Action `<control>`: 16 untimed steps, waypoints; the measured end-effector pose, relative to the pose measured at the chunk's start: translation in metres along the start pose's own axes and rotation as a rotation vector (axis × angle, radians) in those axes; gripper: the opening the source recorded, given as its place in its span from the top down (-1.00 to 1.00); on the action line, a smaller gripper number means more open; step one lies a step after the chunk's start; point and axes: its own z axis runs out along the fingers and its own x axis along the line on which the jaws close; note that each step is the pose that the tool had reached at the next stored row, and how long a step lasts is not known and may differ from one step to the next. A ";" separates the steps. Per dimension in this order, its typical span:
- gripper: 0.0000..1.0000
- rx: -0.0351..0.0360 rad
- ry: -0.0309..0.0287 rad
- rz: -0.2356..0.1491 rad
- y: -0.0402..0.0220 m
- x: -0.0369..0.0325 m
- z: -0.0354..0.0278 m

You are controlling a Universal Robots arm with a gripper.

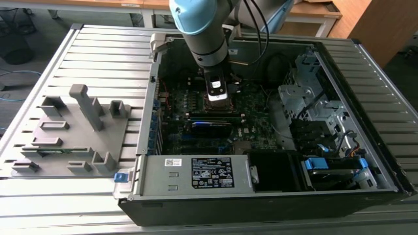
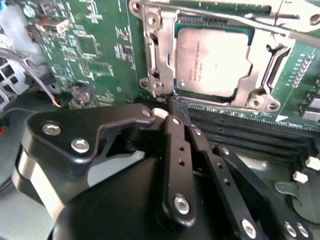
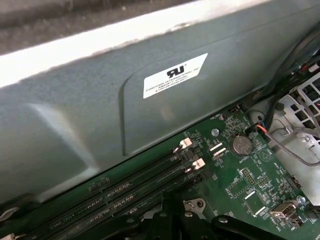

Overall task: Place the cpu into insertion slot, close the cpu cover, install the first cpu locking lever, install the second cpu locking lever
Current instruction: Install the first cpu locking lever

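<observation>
Inside the case, cpu (image 2: 212, 60) sits in insertion slot (image 2: 176, 82) with cpu cover (image 2: 260, 67) down over its edges. Fingers (image 2: 176, 122) close together, empty, just beside the socket; lever step in hand, judged, and it needs a hooked, careful push.

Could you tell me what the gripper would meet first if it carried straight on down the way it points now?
Probably the long black memory slots just beyond the black gripper, beside the grey metal-topped cpu in its socket; depth is unclear.
</observation>
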 end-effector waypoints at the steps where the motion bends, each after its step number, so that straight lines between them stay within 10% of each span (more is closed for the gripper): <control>1: 0.79 -0.0002 0.0000 0.000 0.0000 0.0000 0.0001; 16: 0.79 0.0017 0.0032 0.001 0.0111 -0.0040 -0.0252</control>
